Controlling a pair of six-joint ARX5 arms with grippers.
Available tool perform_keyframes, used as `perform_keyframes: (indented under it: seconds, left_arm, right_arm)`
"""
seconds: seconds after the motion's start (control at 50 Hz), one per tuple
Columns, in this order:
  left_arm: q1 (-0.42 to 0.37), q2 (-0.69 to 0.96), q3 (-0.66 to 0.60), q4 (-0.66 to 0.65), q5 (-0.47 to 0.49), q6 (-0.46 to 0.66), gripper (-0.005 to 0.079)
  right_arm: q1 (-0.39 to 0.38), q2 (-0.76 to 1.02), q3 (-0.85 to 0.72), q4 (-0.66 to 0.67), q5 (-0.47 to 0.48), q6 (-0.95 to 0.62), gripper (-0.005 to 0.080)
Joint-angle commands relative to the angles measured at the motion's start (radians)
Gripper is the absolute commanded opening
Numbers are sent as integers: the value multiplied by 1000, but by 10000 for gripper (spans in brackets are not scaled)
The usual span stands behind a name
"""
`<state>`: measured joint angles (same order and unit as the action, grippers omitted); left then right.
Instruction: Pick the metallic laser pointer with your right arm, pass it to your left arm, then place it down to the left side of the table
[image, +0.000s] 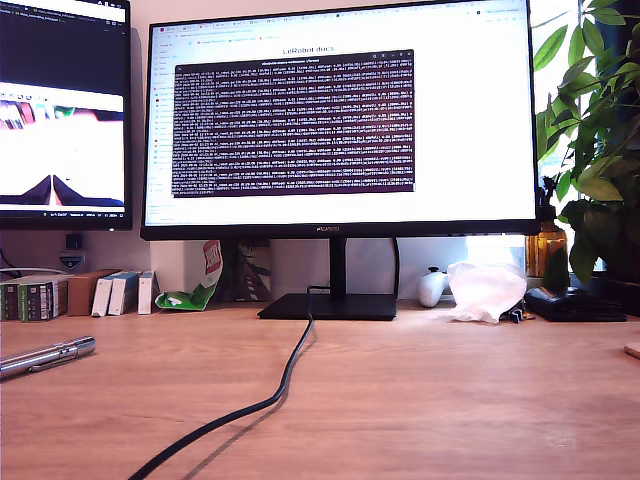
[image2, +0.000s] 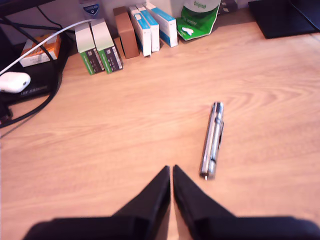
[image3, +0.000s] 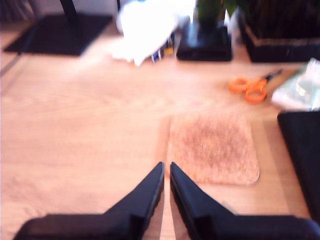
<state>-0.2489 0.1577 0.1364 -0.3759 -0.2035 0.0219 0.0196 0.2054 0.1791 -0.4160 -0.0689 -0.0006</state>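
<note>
The metallic laser pointer (image: 45, 357) lies flat on the wooden table (image: 420, 390) at the exterior view's left edge, shiny silver with a clip along its side. In the first wrist view the laser pointer (image2: 212, 140) rests on the wood just beyond and beside my first gripper (image2: 171, 170), whose black fingers are shut with nothing between them and hang above the table. My second gripper (image3: 166, 166) is also shut and empty, above bare wood beside a cork mat (image3: 212, 147). Neither arm shows in the exterior view.
A black cable (image: 262, 404) runs across the table from the monitor stand (image: 330, 304). Small boxes (image2: 125, 37) line the back near the pointer. A white crumpled tissue (image: 485, 291), black cases and a plant (image: 595, 140) sit at the exterior view's right.
</note>
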Motion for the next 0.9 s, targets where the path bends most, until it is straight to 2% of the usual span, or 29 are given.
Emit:
perform_keyframes:
  seconds: [0.0,0.18,0.48,0.64,0.8,0.88]
  left_arm:
    - [-3,-40,-21,-23,-1,2,-23]
    - [-3,-176,-30,-106,-2,-15,-23]
    - [-9,-169,-32,-110,-7,-22,-23]
    - [-9,-169,-32,-100,-15,-21,-23]
    - [-10,-169,-32,-95,-14,-19,-23]
    - [-10,-169,-32,-91,-14,-13,-23]
  right_arm:
    - [0,-2,-16,0,1,5,-11]
    - [0,-2,-16,5,0,21,-11]
    - [0,-3,-14,51,-9,38,-11]
    - [0,-67,-15,0,-21,22,-11]
    - [0,-209,-16,-79,-26,11,-11]
    - [0,-204,-16,-82,-27,2,-11]
